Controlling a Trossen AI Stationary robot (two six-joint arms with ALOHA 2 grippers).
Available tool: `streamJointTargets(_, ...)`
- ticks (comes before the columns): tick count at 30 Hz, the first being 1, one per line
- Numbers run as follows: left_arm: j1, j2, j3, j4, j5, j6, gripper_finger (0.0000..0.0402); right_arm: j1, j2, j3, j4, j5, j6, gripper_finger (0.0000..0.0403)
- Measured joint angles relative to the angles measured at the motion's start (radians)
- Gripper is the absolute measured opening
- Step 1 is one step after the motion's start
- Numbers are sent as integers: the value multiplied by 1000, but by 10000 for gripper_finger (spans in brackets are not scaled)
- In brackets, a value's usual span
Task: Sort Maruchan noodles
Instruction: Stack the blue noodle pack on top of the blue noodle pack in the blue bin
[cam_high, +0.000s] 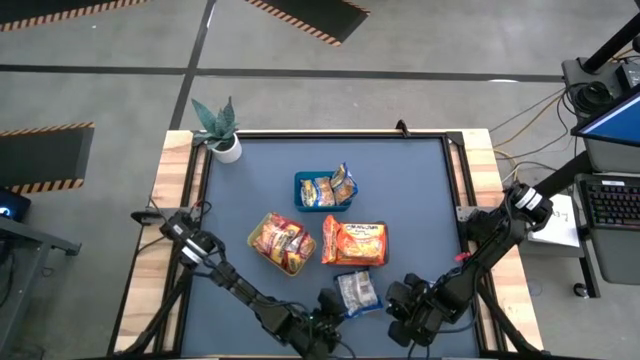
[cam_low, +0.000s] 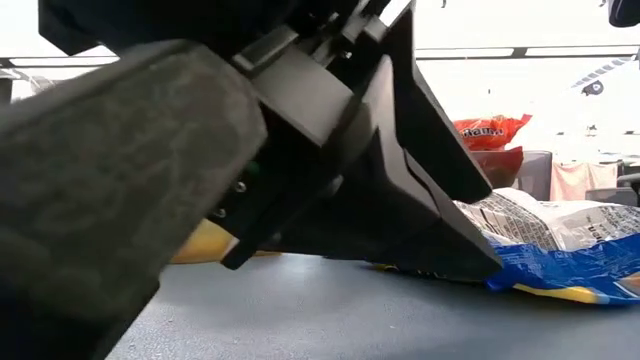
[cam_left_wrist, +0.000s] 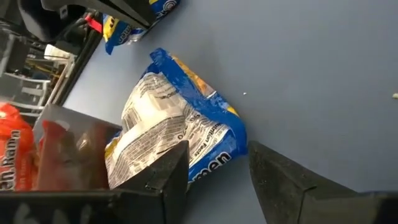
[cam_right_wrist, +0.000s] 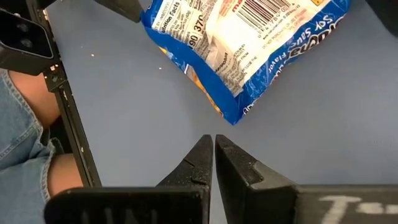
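A blue-and-white noodle packet (cam_high: 357, 292) lies flat on the blue mat near the table's near edge, printed back up (cam_left_wrist: 168, 124). My left gripper (cam_left_wrist: 217, 177) comes at it low from the near left, open, its fingers on either side of the packet's near corner (cam_left_wrist: 214, 163). In the low view one fingertip (cam_low: 470, 262) reaches down to the mat right at the packet's blue edge (cam_low: 530, 275). My right gripper (cam_right_wrist: 213, 155) hangs shut just right of the packet (cam_right_wrist: 249, 43), above bare mat. My left gripper stands slanting down over the packet's near end, which rests on the mat. One finger (cam_left_wrist: 165, 177) overlaps the packet's edge in the wrist view. Whether it touches the packet I cannot tell.
A blue tray (cam_high: 303, 188) with blue packets stands mid-table. Left of centre is a yellow-green tray (cam_high: 262, 252) of red-orange packets, and beside it a stack of orange packets (cam_high: 354, 243). A potted plant (cam_high: 222, 132) stands at the far left corner. A person's jeans (cam_right_wrist: 18, 124) show beyond the table's edge.
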Motion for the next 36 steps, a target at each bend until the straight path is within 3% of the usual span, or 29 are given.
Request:
streamJointTargets(16, 65, 1, -3, 51, 70, 56, 114, 0, 0, 0, 0, 27, -14, 9)
streamJointTargets(25, 78, 2, 5, 45, 61, 37, 7, 33, 0, 1, 64, 90, -160, 9)
streamJointTargets(33, 94, -15, 4, 67, -105, -59, 1, 102, 0, 2, 158, 278, -356, 9)
streamJointTargets(36, 103, -21, 5, 75, -115, -101, 0, 99, 10, 2, 155, 284, -369, 12)
